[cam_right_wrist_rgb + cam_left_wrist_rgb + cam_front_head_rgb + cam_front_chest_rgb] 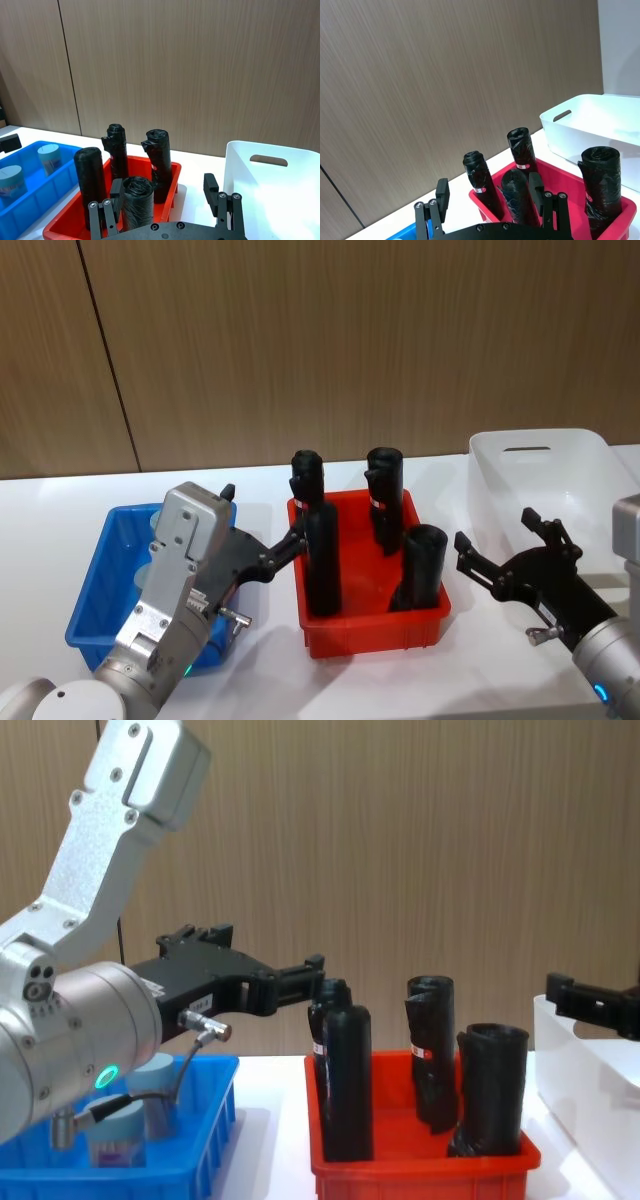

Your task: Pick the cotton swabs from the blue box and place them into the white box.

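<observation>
Left gripper (pixel 262 518), spread and empty, hovers over the blue box (pixel 92 592) holding the cotton swabs (pixel 50 156), and might clip the neighbouring black rolls (pixel 322 558) on descending; right gripper (pixel 495 530) parked spread near the white box (pixel 590 455).

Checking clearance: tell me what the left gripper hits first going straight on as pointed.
Likely the near-left black roll in the red bin: the open left gripper aims at its top, though it might skim over.
</observation>
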